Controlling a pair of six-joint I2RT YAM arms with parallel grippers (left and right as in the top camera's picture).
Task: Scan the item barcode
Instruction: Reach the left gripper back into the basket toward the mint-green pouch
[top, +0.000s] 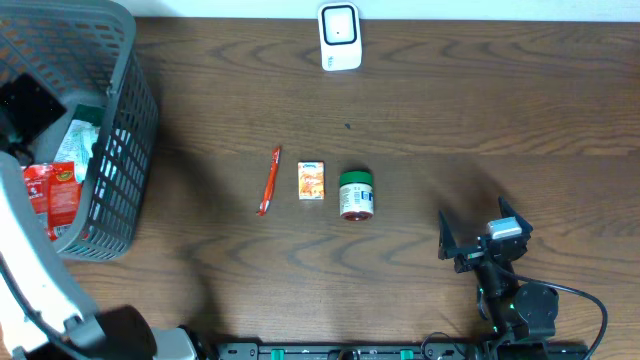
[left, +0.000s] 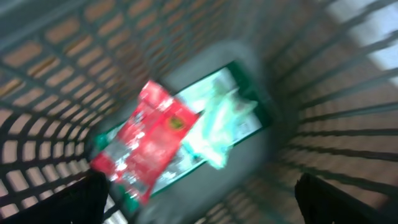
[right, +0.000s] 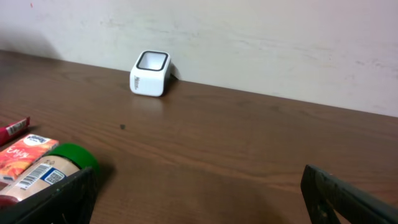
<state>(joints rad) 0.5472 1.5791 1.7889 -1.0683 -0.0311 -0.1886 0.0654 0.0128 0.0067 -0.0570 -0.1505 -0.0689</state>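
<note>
Though illegible, barcode label (right: 26, 181) on jar (right: 68, 163)

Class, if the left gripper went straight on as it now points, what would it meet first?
Probably the red packet in the basket, or the pale green packet beside it; the left gripper points down there, but blur hides depth.
</note>
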